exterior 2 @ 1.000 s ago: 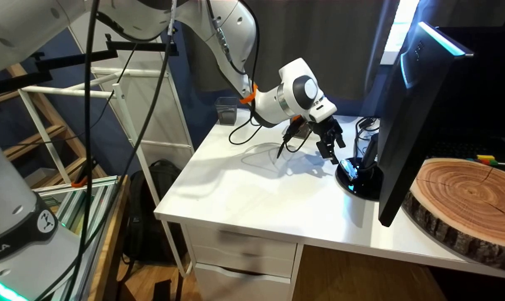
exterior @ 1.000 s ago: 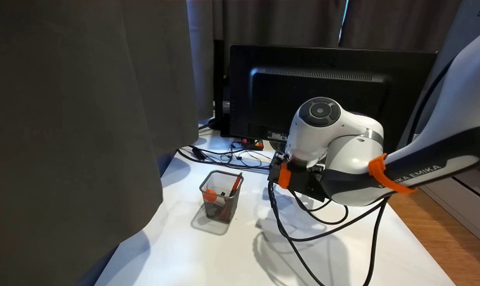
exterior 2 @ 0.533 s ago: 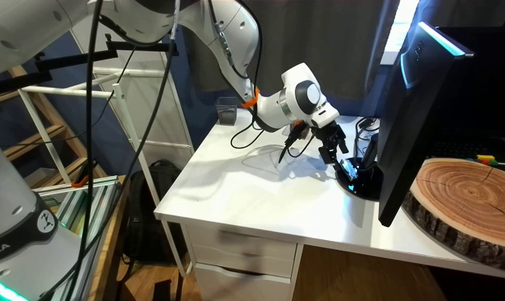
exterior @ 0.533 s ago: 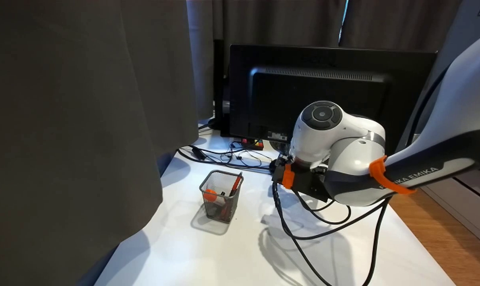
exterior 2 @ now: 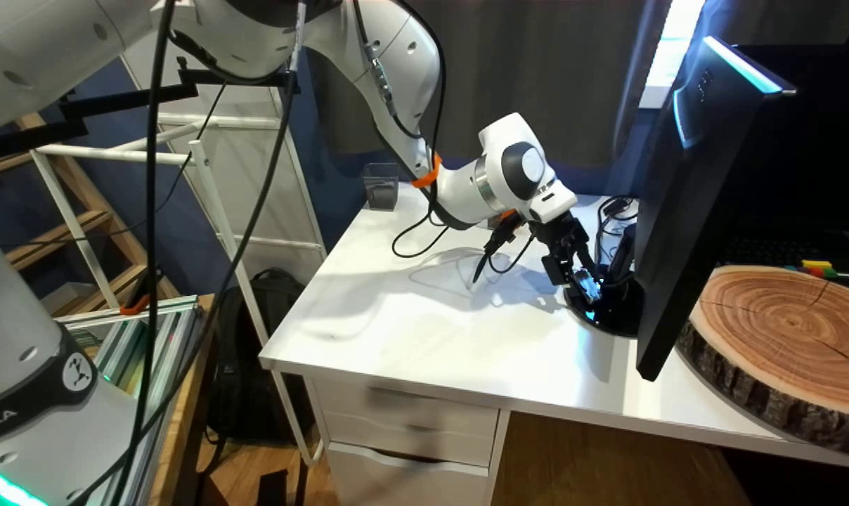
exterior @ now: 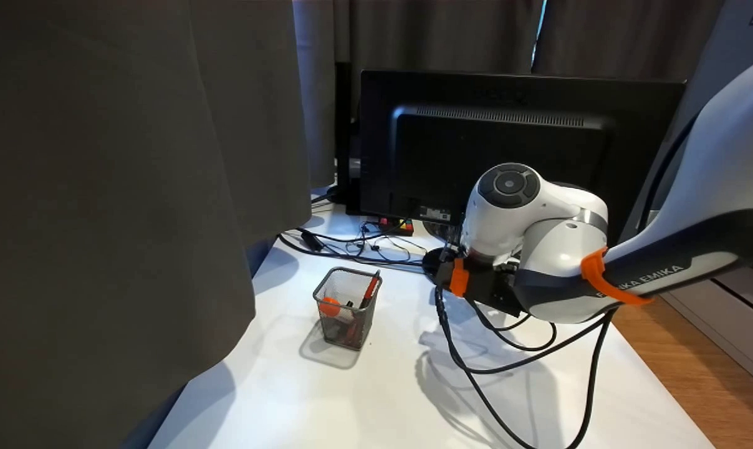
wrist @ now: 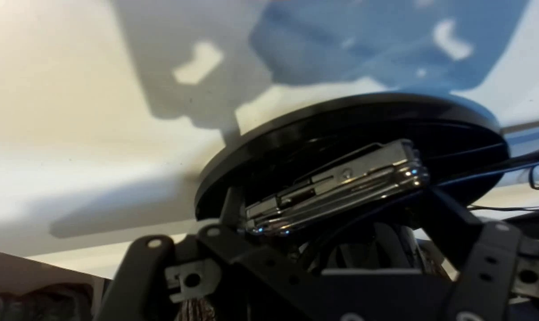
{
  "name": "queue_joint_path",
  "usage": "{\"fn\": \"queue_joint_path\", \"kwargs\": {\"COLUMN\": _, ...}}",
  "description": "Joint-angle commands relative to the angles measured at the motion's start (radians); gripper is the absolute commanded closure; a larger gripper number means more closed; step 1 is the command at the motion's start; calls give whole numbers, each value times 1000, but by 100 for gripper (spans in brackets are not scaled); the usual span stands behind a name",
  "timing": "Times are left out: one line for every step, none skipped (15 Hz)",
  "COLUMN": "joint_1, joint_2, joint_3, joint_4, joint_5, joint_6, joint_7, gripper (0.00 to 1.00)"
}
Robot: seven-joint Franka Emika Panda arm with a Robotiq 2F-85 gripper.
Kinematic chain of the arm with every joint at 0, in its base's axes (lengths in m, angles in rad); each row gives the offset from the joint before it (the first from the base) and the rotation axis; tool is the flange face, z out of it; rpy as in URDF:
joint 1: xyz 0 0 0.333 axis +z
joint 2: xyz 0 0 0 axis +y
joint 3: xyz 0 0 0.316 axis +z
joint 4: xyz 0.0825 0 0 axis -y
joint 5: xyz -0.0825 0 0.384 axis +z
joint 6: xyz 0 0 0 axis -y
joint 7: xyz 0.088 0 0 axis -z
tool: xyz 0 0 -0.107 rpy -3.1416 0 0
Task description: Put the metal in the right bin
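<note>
The metal, a shiny folded multi-tool (wrist: 336, 191), lies on the round black monitor base. It also shows as a bright piece in an exterior view (exterior 2: 589, 287). My gripper (wrist: 334, 198) is open around it, one finger by each end; I cannot tell whether they touch it. The gripper (exterior 2: 572, 270) is low over the base edge in an exterior view. The right bin (exterior: 348, 312), a square dark mesh cup with a paler rim, holds a red pen and an orange item. It stands well apart from the gripper and is mostly hidden behind the arm elsewhere.
The black monitor (exterior: 526, 100) stands on its base (exterior 2: 621, 320), close to the gripper. Another see-through cup (exterior 2: 381, 186) stands at the desk's far left corner. Dark cables (exterior: 345, 252) lie by the curtain (exterior: 133, 218). A wood slab (exterior 2: 790, 323) lies beyond the monitor.
The arm has moved down and towards the monitor base. The open fingers have come from above the desk to around the metal. The cups have not moved.
</note>
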Motion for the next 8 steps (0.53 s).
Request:
{"fn": "queue_joint_path", "kwargs": {"joint_1": -23, "joint_2": 33, "joint_3": -6, "joint_4": 34, "joint_5": -4, "joint_6": 10, "joint_7": 14, "gripper": 1}}
{"fn": "queue_joint_path", "kwargs": {"joint_1": -28, "joint_2": 33, "joint_3": -4, "joint_4": 38, "joint_5": -4, "joint_6": 9, "joint_7": 8, "gripper": 17}}
{"fn": "queue_joint_path", "kwargs": {"joint_1": -32, "joint_2": 31, "joint_3": 0, "joint_4": 41, "joint_5": -4, "joint_6": 8, "joint_7": 5, "gripper": 25}}
{"fn": "queue_joint_path", "kwargs": {"joint_1": -32, "joint_2": 26, "joint_3": 2, "joint_4": 40, "joint_5": -4, "joint_6": 6, "joint_7": 5, "gripper": 32}}
{"fn": "queue_joint_path", "kwargs": {"joint_1": -33, "joint_2": 18, "joint_3": 7, "joint_4": 37, "joint_5": -2, "joint_6": 4, "joint_7": 3, "gripper": 39}}
{"fn": "queue_joint_path", "kwargs": {"joint_1": -33, "joint_2": 9, "joint_3": 15, "joint_4": 33, "joint_5": -1, "joint_6": 4, "joint_7": -3, "gripper": 47}}
{"fn": "queue_joint_path", "kwargs": {"joint_1": -31, "joint_2": 1, "joint_3": 21, "joint_4": 28, "joint_5": -3, "joint_6": 4, "joint_7": -10, "gripper": 54}}
{"fn": "queue_joint_path", "kwargs": {"joint_1": -33, "joint_2": -7, "joint_3": 35, "joint_4": 23, "joint_5": 0, "joint_6": 6, "joint_7": -19, "gripper": 60}}
